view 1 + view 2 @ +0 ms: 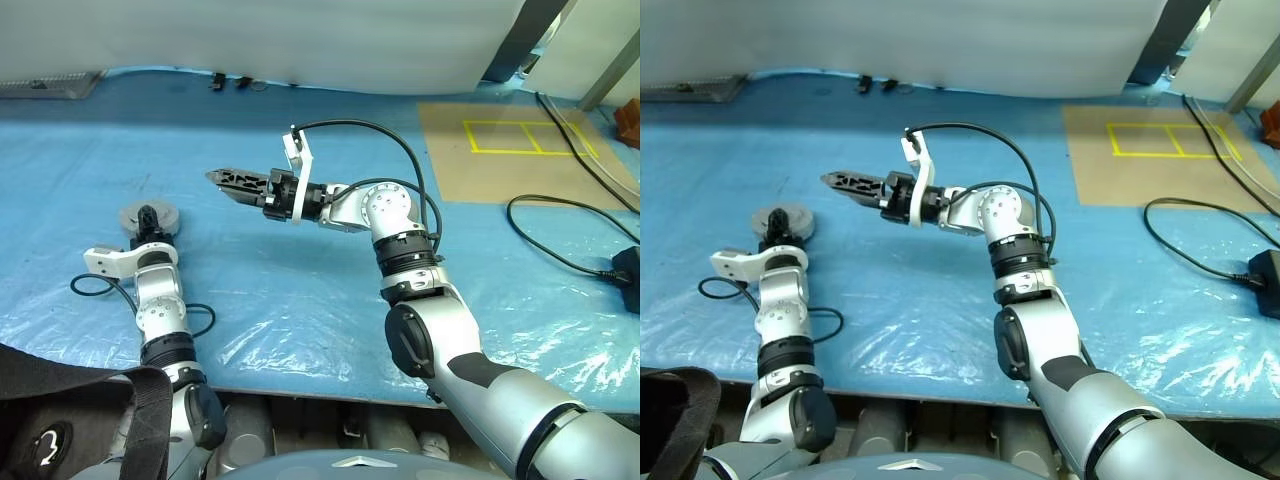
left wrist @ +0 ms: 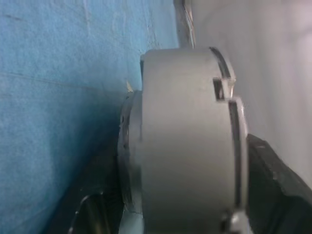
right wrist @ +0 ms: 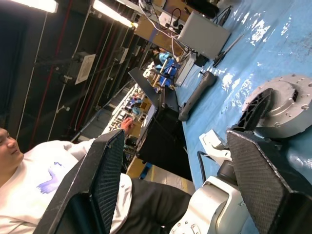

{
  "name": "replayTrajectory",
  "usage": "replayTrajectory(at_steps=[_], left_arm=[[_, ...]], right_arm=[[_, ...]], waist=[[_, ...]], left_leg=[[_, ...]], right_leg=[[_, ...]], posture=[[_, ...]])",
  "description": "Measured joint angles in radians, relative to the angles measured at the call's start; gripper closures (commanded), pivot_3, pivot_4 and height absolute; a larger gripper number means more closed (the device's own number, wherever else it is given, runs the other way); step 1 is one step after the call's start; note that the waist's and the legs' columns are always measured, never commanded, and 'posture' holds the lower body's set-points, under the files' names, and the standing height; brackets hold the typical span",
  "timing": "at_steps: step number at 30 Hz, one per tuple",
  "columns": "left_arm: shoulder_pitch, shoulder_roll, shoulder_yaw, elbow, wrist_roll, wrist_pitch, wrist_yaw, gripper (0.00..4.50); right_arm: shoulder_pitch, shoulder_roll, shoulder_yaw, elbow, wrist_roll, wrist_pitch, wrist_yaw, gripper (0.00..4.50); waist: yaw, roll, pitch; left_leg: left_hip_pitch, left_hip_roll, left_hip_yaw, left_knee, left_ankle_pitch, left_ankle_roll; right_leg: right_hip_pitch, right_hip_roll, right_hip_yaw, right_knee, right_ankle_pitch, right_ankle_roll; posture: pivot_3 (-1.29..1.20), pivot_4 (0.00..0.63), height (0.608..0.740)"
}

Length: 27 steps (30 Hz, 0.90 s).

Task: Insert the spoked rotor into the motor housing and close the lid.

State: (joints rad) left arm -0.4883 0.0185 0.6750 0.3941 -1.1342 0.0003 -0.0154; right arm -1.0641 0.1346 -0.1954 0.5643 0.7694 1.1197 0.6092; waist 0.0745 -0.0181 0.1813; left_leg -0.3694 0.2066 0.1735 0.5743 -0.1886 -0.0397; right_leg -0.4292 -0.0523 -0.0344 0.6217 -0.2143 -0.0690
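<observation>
Left gripper (image 1: 148, 217) sits at the motor assembly (image 1: 146, 214) on the blue plastic sheet (image 1: 300, 290), black fingers on either side of the round silver-grey body; whether they clamp it or merely bracket it, cannot tell. The left wrist view gives the assembly edge-on: lid (image 2: 190, 141) seated on the motor housing (image 2: 127, 156) with a thin seam line near one rim, one dark finger (image 2: 278, 185) against its face. The right wrist view has the lid's plain grey face (image 3: 287, 109) with small holes and a left finger (image 3: 256, 109) laid across it. Spoked rotor not discernible, judged to be already inside under the lid. Right gripper (image 1: 228, 181) hangs in the air up and to the right of the housing, well apart from it, pointing toward the robot's left, jaws spread wide with nothing between them. A person in a white shirt (image 3: 44, 180) is in the background of the right wrist view. Judged step: seating or letting go of the closed lid, task near its end. To do it well, keep the housing flat on the sheet, check the seam is even all round, then draw the left fingers straight apart without dragging or tipping the unit. Right gripper should stay clear, or press the lid centre only if a gap shows.
</observation>
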Motion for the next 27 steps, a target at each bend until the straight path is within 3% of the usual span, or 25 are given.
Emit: replayTrajectory(at_steps=[1, 2, 9, 16, 22, 27], left_arm=[[0.002, -0.014, 0.005, -0.021, 0.0, -0.008, 0.006, 0.11], [0.002, -0.026, 0.009, -0.038, 0.0, -0.016, 0.012, 0.01], [0.045, -0.117, 0.012, -0.178, 0.111, -0.148, 0.16, 0.01], [0.144, -0.063, -0.053, -0.275, 0.398, -0.223, 0.251, 0.01], [0.325, 0.033, -0.21, -0.43, 0.521, -0.181, 0.08, 0.01], [0.436, 0.159, -0.342, -0.565, 0.567, -0.125, -0.118, 0.01]], right_arm=[[0.0, 0.0, 0.002, 0.0, -0.001, -0.002, 0.0, 1.01], [0.0, -0.001, 0.003, 0.0, -0.001, -0.004, 0.0, 1.01], [0.0, -0.004, 0.012, 0.0, -0.004, -0.021, 0.007, 1.01], [0.001, -0.003, 0.035, 0.0, -0.03, -0.058, 0.024, 1.01], [0.094, -0.055, 0.249, -0.094, -0.265, -0.348, 0.044, 1.01], [0.218, -0.17, 0.384, -0.24, -0.425, -0.586, 0.113, 1.01]], waist=[[-0.001, 0.0, 0.0], [-0.001, 0.0, 0.0], [-0.007, 0.0, 0.0], [-0.005, 0.0, 0.0], [-0.002, -0.001, 0.0], [-0.001, -0.001, 0.0]], left_leg=[[0.0, 0.0, 0.0, 0.0, 0.0, 0.0], [0.0, 0.0, 0.0, 0.0, 0.0, 0.0], [0.0, 0.0, 0.0, 0.0, 0.0, 0.0], [0.0, 0.001, -0.001, -0.001, 0.0, 0.0], [0.0, 0.0, -0.001, -0.001, 0.0, 0.0], [0.0, 0.0, -0.001, -0.001, 0.0, 0.0]], right_leg=[[0.0, 0.0, 0.0, 0.0, 0.0, 0.0], [0.0, 0.0, 0.0, 0.0, 0.0, 0.0], [0.0, 0.0, 0.0, 0.0, -0.001, -0.001], [0.0, 0.0, 0.0, -0.001, 0.0, 0.0], [0.0, -0.001, -0.001, -0.002, -0.001, 0.0], [0.0, -0.002, 0.0, -0.001, -0.002, -0.001]], posture=[[0.0, 0.15, 0.74], [0.0, 0.15, 0.74], [0.0, 0.15, 0.74], [0.0, 0.15, 0.74], [0.0, 0.15, 0.74], [0.0, 0.15, 0.74]])
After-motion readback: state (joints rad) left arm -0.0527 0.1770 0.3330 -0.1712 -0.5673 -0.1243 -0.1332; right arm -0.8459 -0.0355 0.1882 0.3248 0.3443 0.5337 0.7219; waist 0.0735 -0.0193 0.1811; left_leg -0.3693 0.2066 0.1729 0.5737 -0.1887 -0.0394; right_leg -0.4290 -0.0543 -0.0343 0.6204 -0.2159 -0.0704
